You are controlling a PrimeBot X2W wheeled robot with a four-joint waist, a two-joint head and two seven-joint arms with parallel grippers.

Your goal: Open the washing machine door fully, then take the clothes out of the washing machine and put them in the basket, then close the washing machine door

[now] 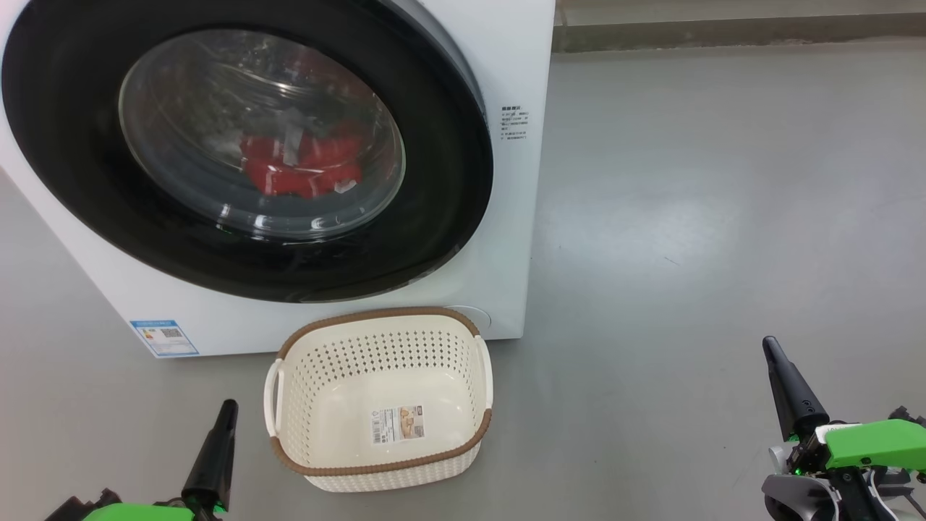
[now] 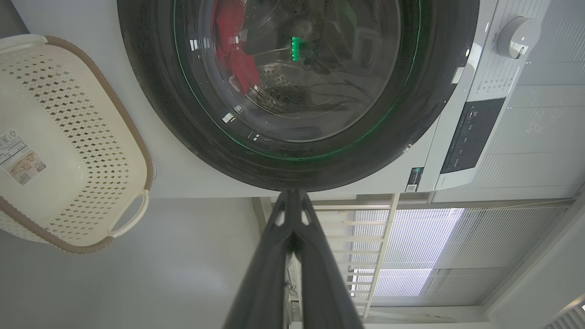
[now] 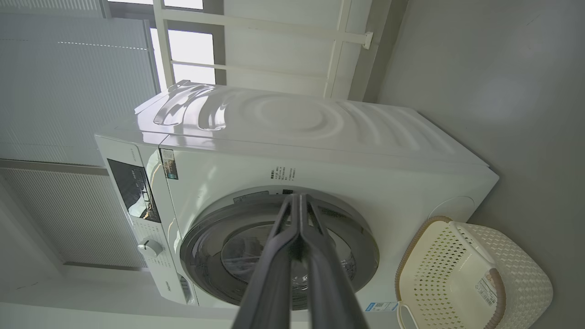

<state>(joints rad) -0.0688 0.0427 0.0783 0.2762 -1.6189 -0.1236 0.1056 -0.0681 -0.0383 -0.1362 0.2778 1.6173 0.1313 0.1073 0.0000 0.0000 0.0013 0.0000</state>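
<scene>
Your left gripper (image 1: 228, 407): fingers pressed together, nothing between them, tip aimed at 12 in the head view. It sat low at 7 o'clock of that view, near the basket (image 1: 383, 313), off its 8 o'clock corner, no contact.

Your right gripper (image 1: 769, 344): fingers likewise together and empty, tip leaning toward 11. It sat at 4 o'clock of the head view, well apart from the basket, over bare floor (image 1: 687, 217).

Basket: upright on the floor, a sticker on its bottom. Its far rim stood just before the washer (image 1: 506, 253), at 5 o'clock of the door (image 1: 448, 181).

Door: slightly ajar, standing off the washer front. Red clothes (image 1: 300, 170) lay inside the drum, seen through the glass, at about 5 o'clock from the glass's centre.

A blue label (image 1: 164, 337) sat low on the washer front, at 10 o'clock from the basket.
</scene>
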